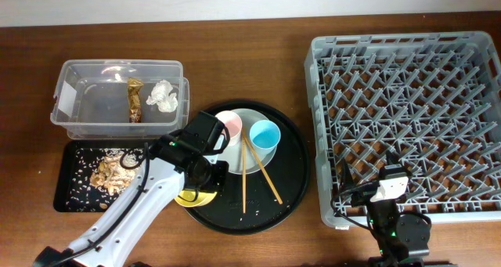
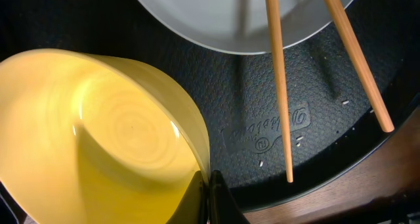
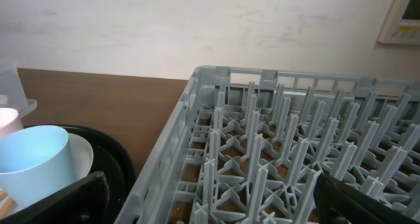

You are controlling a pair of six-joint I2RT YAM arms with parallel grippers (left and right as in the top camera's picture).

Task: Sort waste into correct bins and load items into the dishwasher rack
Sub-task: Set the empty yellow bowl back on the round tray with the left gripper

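There's the yellow bowl (image 2: 98,138) tilted just beside the plate (image 1: 232,159); pink cup (image 1: 229,126), blue cup (image 1: 264,134) on it, chopsticks (image 1: 243,177) lying across.

You work at a brown wood-grain table (image 1: 258,55). Beyond it stands a plain off-white wall (image 3: 197,27), evenly lit, with a pale wall-mounted control panel (image 3: 401,14) at upper right.

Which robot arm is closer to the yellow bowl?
Left. The left gripper holds the yellow bowl by its rim over the round black tray; the right gripper is far off at the near edge of the dishwasher rack.
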